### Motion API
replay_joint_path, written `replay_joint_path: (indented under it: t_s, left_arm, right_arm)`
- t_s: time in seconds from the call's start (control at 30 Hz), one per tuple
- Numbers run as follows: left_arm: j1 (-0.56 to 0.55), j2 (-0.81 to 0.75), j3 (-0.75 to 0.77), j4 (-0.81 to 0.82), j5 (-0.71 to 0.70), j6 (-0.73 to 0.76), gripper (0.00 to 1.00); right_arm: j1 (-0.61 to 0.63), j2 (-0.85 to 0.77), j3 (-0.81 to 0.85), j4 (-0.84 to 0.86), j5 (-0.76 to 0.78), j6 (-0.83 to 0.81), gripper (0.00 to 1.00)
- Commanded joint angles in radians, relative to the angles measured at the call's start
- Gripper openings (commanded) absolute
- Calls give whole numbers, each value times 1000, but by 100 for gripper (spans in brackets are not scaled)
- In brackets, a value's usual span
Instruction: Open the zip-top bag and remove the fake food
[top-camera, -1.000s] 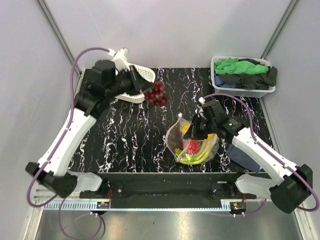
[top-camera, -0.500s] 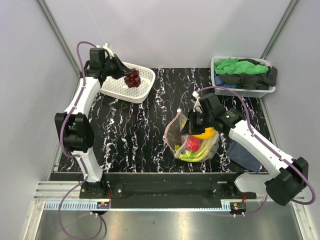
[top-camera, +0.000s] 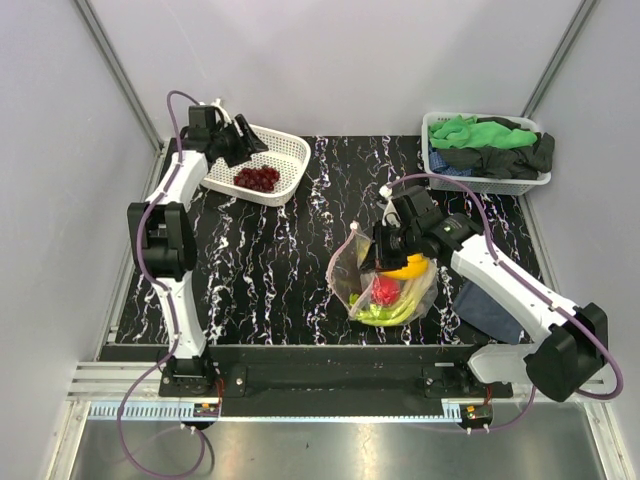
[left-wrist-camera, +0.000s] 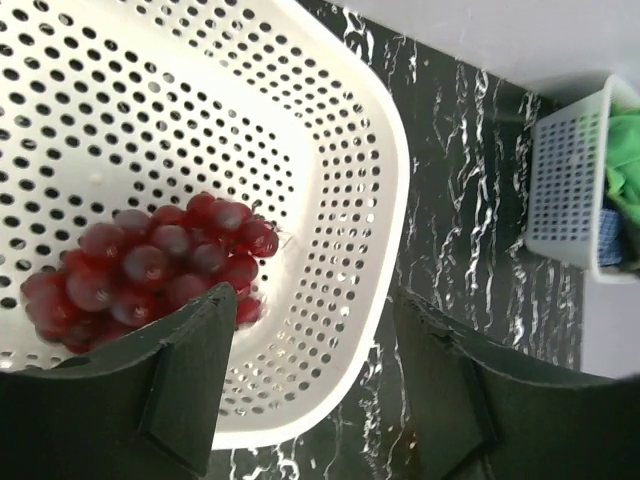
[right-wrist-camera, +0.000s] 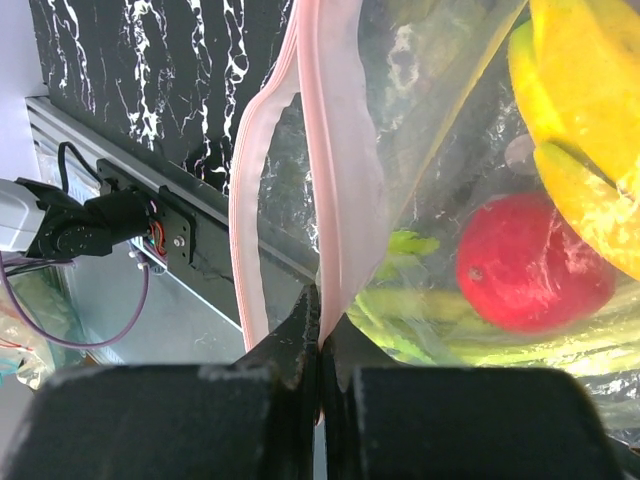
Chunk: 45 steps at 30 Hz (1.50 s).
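The purple grapes (top-camera: 257, 178) lie loose in the white lattice basket (top-camera: 292, 160) at the back left. My left gripper (top-camera: 240, 142) hangs open just above them; in the left wrist view its fingertips (left-wrist-camera: 222, 300) straddle the basket's rim (left-wrist-camera: 390, 200) with the grapes (left-wrist-camera: 160, 265) beyond them. The clear zip-top bag (top-camera: 352, 272) stands mid-table, mouth open. My right gripper (top-camera: 376, 254) is shut on its pink zip strip (right-wrist-camera: 340, 180). Inside the bag are a yellow banana (right-wrist-camera: 580, 150), a red round fruit (right-wrist-camera: 530, 265) and pale-green stalks (right-wrist-camera: 420, 310).
A second white basket (top-camera: 436, 160) at the back right holds green and black cloths (top-camera: 490, 135). A dark blue cloth (top-camera: 488, 312) lies under the right forearm. The metal rail (top-camera: 330, 365) runs along the table's near edge.
The left arm swung back to the white basket with the grapes and opened; the grapes now lie in the basket. The right gripper kept its hold on the bag's strip.
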Motion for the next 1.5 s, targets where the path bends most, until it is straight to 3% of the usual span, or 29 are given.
replay_joint_path:
  t_s: [0.0,0.23,0.4,0.67,0.87,1.2,1.47]
  left_arm:
    - [-28,-193,-87,-25,-21,94,66]
    - [-225,-585,-469,-37,45,68,54]
    - [-478,-818,-721,114,88,-97,30]
    - [-715,-902,-876,184,-10,-213,25]
    - [-758,-831,-902,282,-16,-275,25]
    - [-757,-774,-844,164,-19,-216,23]
    - [-755,-762,-888,196,-48,-235,21]
  right_arm:
    - [4,12,38,25,-9,11,0]
    - [4,-14,20,23,-29,69,0]
    - [4,-41,-8,57,-26,11,0]
    - [4,-75,14,79,-52,9,0]
    - [5,-63,-26,192,-159,97,0]
    - [40,37,83,243,-207,143,0]
    - [50,-32,-1,272,-169,186,0]
